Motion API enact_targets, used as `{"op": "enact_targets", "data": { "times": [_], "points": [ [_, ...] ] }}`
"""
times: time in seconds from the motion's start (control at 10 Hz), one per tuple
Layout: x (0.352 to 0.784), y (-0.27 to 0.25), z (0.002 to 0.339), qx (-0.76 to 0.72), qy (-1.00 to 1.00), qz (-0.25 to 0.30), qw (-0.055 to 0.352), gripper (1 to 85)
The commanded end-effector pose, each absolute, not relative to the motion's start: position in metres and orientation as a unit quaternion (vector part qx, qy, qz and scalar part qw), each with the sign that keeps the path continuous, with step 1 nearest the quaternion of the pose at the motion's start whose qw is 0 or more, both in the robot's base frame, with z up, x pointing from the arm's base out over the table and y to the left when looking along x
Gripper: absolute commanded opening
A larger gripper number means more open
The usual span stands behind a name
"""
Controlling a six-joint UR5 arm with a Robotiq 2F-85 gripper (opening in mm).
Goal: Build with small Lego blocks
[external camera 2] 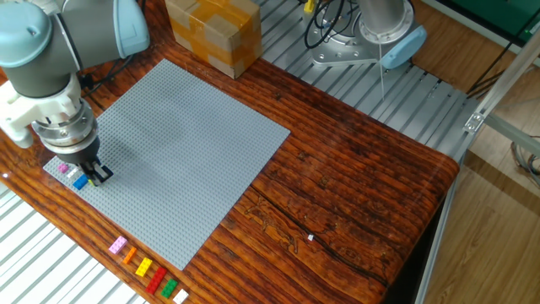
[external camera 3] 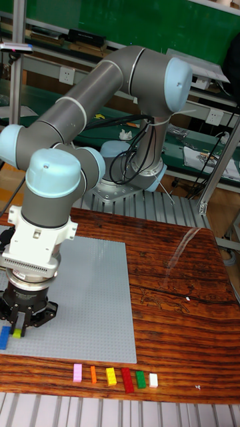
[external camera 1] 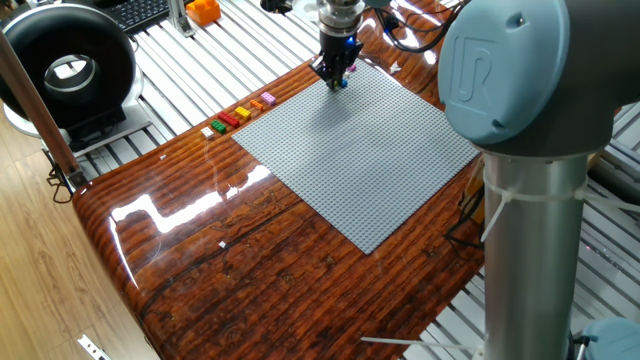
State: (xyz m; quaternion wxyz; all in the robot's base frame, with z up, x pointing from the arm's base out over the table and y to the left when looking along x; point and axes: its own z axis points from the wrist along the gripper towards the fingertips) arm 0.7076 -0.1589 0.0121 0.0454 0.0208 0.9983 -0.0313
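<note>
Your gripper stands at the grey baseplate's corner, fingers clamped on a green brick beside a blue brick and pink brick. Six spare bricks line the wooden table along the plate's edge.

Two fixed views look down from opposite bench corners; the tall view faces the arm frontally; all share the baseplate.

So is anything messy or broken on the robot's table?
Nothing stands out. The spare Lego bricks sit in a neat row beside the grey baseplate, which lies flat. The gripper is down at one corner of the plate, by a blue brick and a pink brick.
</note>
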Motion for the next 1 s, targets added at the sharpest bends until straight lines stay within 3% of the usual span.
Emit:
{"op": "enact_targets", "data": {
  "times": [0.0,0.9],
  "points": [
    [0.7065,-0.1507,0.0131,0.02,0.999,-0.019,0.043,1.0],
    [0.7148,-0.1483,0.0088,-0.004,0.999,-0.007,0.051,1.0]
  ]
}}
